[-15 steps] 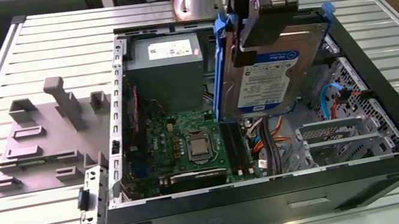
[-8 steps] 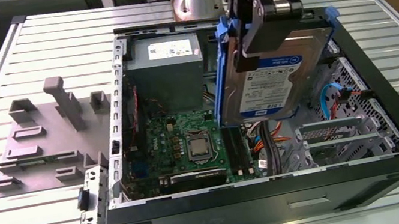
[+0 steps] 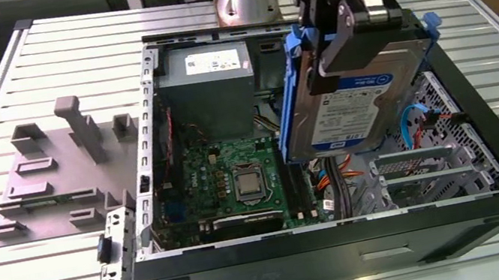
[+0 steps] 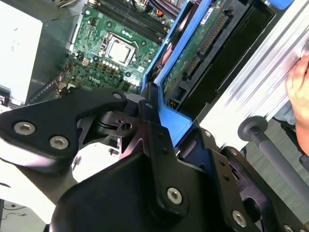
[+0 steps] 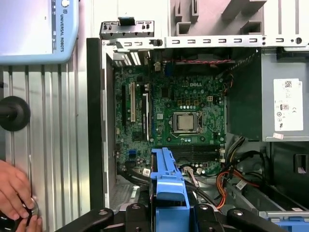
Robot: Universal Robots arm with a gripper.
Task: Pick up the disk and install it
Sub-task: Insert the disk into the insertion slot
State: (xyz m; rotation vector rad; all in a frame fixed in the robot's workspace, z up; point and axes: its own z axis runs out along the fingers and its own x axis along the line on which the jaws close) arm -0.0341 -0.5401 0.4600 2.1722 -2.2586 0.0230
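Note:
The disk (image 3: 356,110) is a silver drive with a white-and-blue label in a blue carrier frame. It hangs tilted on edge above the open computer case (image 3: 348,245), over the gap between the motherboard (image 3: 236,180) and the metal drive cage (image 3: 427,171). My gripper (image 3: 342,56) is shut on its upper end, one finger on the labelled face. In the second wrist view the black fingers (image 4: 152,130) clamp the blue frame (image 4: 178,121), and the computer's green motherboard shows. The blue frame (image 5: 166,179) appears in the first wrist view too, over the motherboard (image 5: 183,121).
A grey power-supply box (image 3: 209,78) sits at the back of the case. A grey fixture plate (image 3: 53,180) with upright blocks lies on the slatted table at the exterior view's left. A person's hand (image 5: 14,193) is at the edge of the table beside the case; orange cables (image 5: 227,183) run inside.

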